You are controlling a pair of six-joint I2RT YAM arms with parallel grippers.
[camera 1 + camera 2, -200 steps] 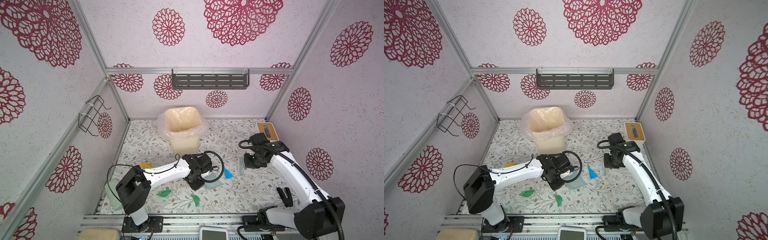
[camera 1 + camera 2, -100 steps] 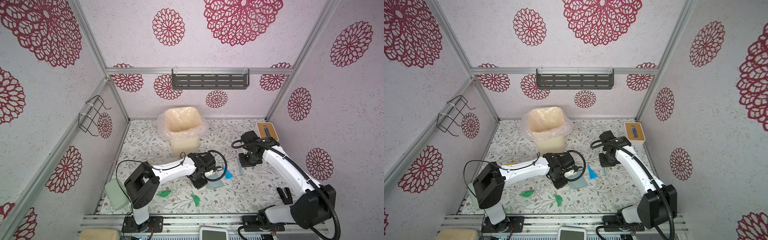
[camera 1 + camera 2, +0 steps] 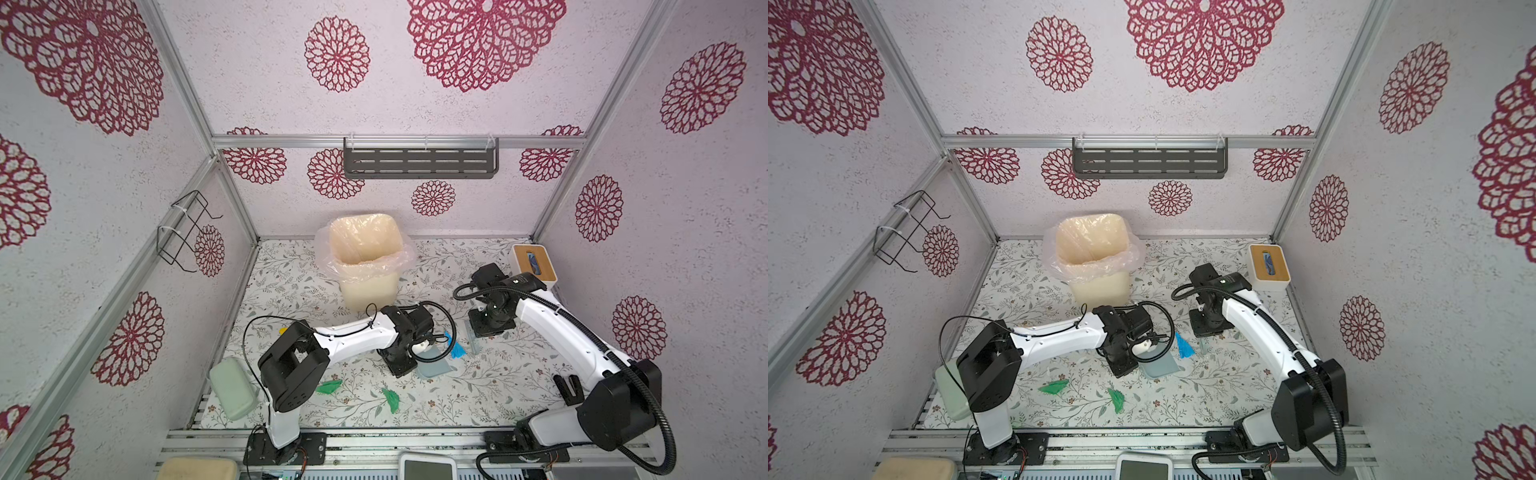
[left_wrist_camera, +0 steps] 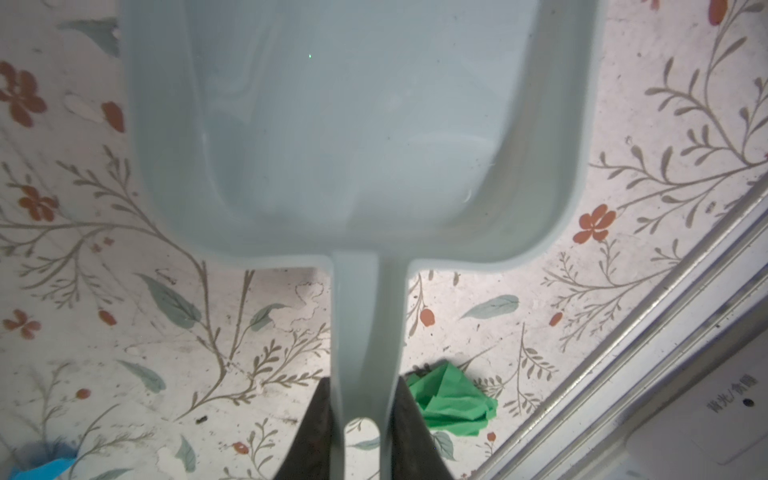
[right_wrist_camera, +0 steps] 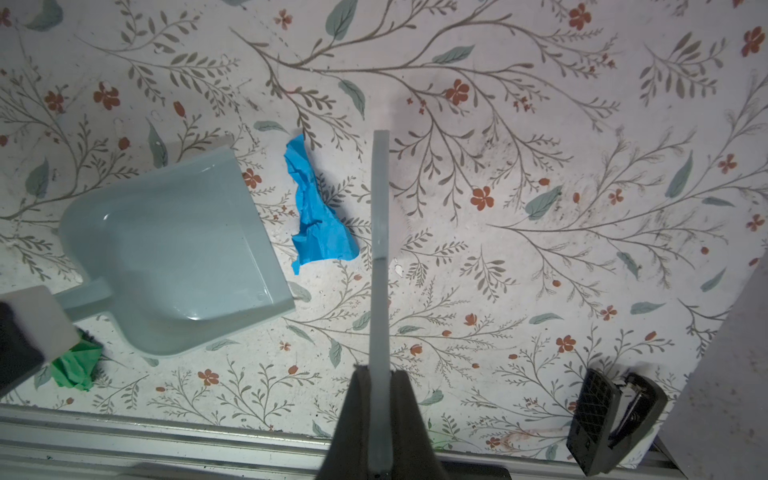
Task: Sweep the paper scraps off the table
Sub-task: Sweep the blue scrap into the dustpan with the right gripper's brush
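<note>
My left gripper (image 4: 363, 415) is shut on the handle of a pale blue dustpan (image 4: 353, 124), which lies flat on the table (image 3: 498, 395); in both top views the dustpan (image 3: 434, 361) (image 3: 1158, 365) sits mid-table. A crumpled blue paper scrap (image 5: 318, 220) (image 3: 457, 349) lies between the pan's open lip and a thin pale blue sweeping blade (image 5: 380, 249). My right gripper (image 5: 379, 399) is shut on that blade. Two green scraps (image 3: 328, 386) (image 3: 391, 400) lie nearer the front edge. A yellow scrap (image 3: 283, 331) peeks out behind the left arm.
A cream bin (image 3: 368, 266) with a plastic liner stands at the back. A white wood-topped box (image 3: 534, 264) sits in the back right corner. A pale green block (image 3: 232, 388) rests at the front left edge. A black clip (image 5: 615, 419) lies front right.
My right arm has carried the blade leftward, closer to the blue scrap. The left arm's elbow has swung right while the dustpan has stayed almost where it was.
</note>
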